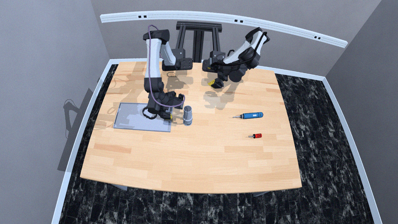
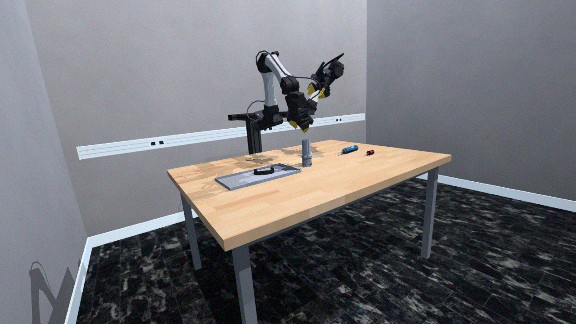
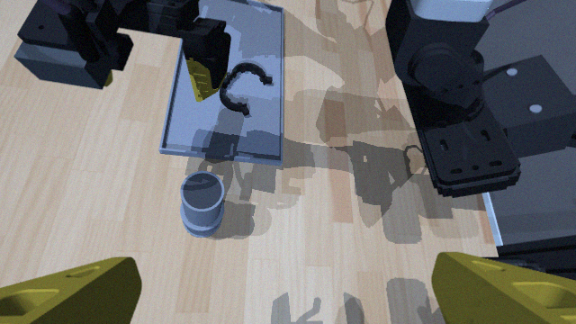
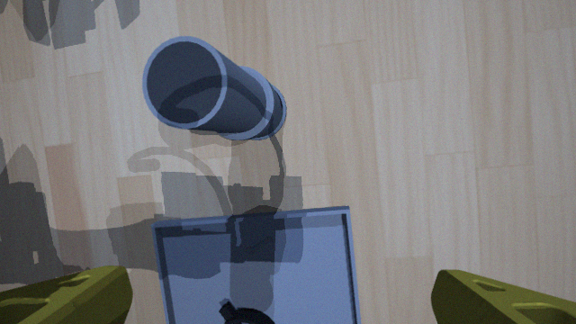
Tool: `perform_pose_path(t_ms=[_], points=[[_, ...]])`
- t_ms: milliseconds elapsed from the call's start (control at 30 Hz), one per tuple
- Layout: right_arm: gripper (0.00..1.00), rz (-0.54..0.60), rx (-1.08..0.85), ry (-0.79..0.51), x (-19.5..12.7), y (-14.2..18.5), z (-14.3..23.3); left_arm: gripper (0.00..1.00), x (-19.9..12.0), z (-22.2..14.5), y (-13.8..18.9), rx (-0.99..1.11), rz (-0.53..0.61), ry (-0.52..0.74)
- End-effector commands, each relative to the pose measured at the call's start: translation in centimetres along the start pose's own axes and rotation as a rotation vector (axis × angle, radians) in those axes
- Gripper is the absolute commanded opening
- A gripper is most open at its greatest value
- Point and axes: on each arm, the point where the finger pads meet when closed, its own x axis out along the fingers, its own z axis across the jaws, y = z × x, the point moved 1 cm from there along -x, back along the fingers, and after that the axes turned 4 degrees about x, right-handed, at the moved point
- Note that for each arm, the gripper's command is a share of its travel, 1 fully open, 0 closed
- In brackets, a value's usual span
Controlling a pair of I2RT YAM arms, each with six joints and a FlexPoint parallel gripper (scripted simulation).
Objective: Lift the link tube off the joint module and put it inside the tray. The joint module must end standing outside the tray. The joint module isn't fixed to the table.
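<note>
Right gripper [image 1: 175,109] [image 2: 299,127] [image 3: 154,90] [image 4: 281,294] stands wide, with nothing between its fingers. In the top view, where the arm bases are far, it hangs above the right end of the tray [image 1: 127,119] [image 2: 237,181] [image 3: 261,135] [image 4: 315,288] and the wood beside it. Its fingers point downward in the exterior view, above the table and apart from the tube.

Just right of the tray, the link tube [image 1: 187,112] [image 2: 306,147] [image 3: 202,198] [image 4: 238,99] stands upright, open end up, on the joint module [image 1: 187,123] [image 2: 307,163] [image 3: 202,231] [image 4: 282,108]. Both are outside the tray; the module stands on the table [image 1: 194,161] [image 2: 322,193] [image 3: 67,202] [image 4: 405,180], and the tube is not yet lifted off.

Inside the tray lies a black open ring [image 1: 143,113] [image 2: 264,171] [image 3: 223,92] [image 4: 252,312], with a small thin pin nearer the end by the tube, partly lost in shadow.

Farther right and toward the far side, the left gripper [image 1: 209,75] [image 2: 315,92] [image 3: 285,268] is also spread wide and holds nothing, raised high over the table, well apart from the tube.

Out on the right, a blue driver [image 1: 252,115] [image 2: 350,149] lies on the wood, its shaft pointing left. On its near side, a shorter red driver [image 1: 257,136] [image 2: 370,152] points left too.
</note>
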Motion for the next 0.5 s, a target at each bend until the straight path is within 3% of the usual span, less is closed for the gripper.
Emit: perform_pose_path(t_ms=[0, 167, 400, 467], points=[[1.0, 0.014, -0.27, 0.062, 0.1, -1.3, 0.9, 1.0, -2.8, -0.2, 0.6, 0.006, 0.078, -0.08], [1.0, -0.009, -0.428, 0.034, 1.3, -2.6, 3.5, 1.0, -4.7, -0.4, 0.1, 0.061, 0.039, -0.125], [1.0, -0.045, -0.403, 0.046, 2.0, -3.4, 4.2, 1.0, -6.1, -0.6, 0.1, 0.088, 0.025, -0.155], [0.78, -0.057, -0.356, 0.069, 2.2, -3.5, 4.3, 1.0, -6.4, -0.6, 0.1, 0.097, 0.021, -0.161]])
